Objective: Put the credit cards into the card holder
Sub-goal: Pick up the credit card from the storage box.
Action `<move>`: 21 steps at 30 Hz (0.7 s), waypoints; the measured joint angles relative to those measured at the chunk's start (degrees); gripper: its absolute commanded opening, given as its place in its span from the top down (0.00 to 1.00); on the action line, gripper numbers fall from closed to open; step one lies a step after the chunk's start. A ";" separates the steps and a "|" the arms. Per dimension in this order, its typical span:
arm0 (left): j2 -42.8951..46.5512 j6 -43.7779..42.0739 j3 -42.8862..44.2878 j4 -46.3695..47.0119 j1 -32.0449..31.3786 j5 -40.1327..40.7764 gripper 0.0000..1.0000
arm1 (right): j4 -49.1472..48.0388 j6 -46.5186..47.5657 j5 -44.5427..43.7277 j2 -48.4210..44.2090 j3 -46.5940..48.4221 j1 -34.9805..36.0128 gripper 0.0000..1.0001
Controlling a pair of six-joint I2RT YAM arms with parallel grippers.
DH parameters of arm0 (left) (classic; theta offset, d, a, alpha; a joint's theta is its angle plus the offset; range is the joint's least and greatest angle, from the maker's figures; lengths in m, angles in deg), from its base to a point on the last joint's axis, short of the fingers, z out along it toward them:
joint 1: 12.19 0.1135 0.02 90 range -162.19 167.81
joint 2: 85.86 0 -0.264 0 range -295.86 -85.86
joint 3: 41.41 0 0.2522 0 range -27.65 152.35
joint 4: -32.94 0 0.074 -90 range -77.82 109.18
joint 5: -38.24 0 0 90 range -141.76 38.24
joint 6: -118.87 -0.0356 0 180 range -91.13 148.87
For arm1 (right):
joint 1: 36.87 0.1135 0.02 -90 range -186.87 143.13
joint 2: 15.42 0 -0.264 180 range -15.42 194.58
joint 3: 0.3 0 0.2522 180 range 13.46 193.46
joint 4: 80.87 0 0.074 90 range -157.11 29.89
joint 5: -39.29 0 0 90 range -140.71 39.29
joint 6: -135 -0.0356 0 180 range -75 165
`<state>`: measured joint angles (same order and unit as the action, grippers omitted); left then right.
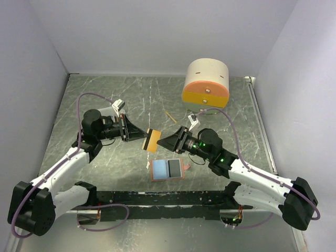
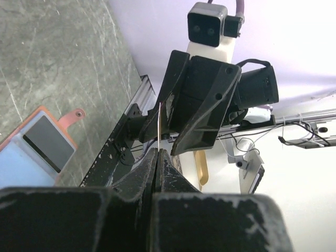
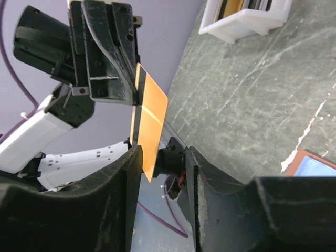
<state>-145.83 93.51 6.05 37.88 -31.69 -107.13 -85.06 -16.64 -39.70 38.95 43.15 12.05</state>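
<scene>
A gold-yellow credit card point(image 1: 153, 140) hangs in the air above the table's middle, with my left gripper point(image 1: 145, 138) shut on its left end. From the left wrist it shows edge-on as a thin line point(image 2: 159, 126) rising from the closed jaws point(image 2: 157, 155). My right gripper point(image 1: 162, 142) faces it from the right, open. The card's free corner point(image 3: 149, 126) reaches between the right gripper's point(image 3: 163, 157) jaws, close to the left finger point(image 3: 126, 173), unclamped. The card holder point(image 1: 167, 169) lies open on the table below, light blue and dark grey inside point(image 2: 42, 152).
The round cream, orange and yellow drawer box point(image 1: 206, 83) stands at the back right. A thin wooden stick point(image 1: 169, 116) lies in front of it. A white tray point(image 3: 247, 18) with dark and yellow things in it shows in the right wrist view. Walls enclose the table.
</scene>
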 measured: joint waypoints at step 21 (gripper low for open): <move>0.98 -6.93 -0.22 -11.28 -4.00 8.35 0.52 | -1.09 0.55 -0.09 -3.15 -4.22 -0.07 1.00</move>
<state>-144.84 86.58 5.83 26.60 -35.69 -98.78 -86.16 -16.10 -39.79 35.80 38.94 11.99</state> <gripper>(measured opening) 0.504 0.008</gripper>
